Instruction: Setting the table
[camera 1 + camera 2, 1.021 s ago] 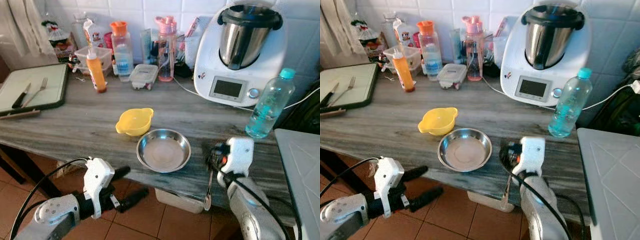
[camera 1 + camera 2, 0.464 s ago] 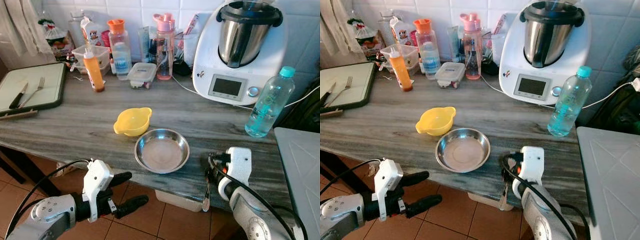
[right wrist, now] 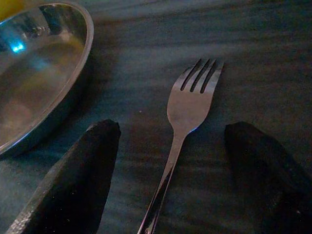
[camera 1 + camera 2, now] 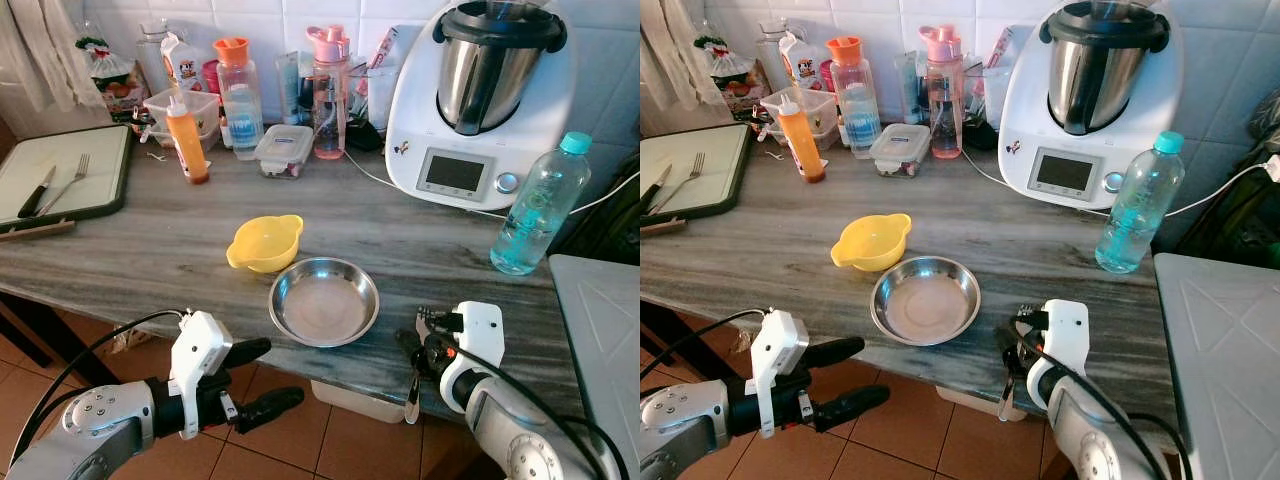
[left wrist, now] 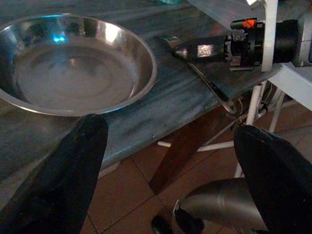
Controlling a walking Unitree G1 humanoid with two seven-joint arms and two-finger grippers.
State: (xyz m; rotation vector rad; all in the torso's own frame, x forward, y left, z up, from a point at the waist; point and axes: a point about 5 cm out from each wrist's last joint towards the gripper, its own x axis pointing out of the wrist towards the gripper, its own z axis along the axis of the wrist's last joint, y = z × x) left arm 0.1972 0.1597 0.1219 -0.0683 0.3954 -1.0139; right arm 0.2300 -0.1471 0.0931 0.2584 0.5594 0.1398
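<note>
Grey wood-grain table fills mid-frame, a steel bowl at centre. Lower right, the right gripper — fingers apart — straddles a fork lying beside the bowl, apparently about to be picked up. Lower left, the left gripper hangs open — more settings seemingly remain.

You were looking at a home kitchen. A food processor stood on the wood-grain counter against white wall tiles. Bottles and a cutting board sat nearby.
</note>
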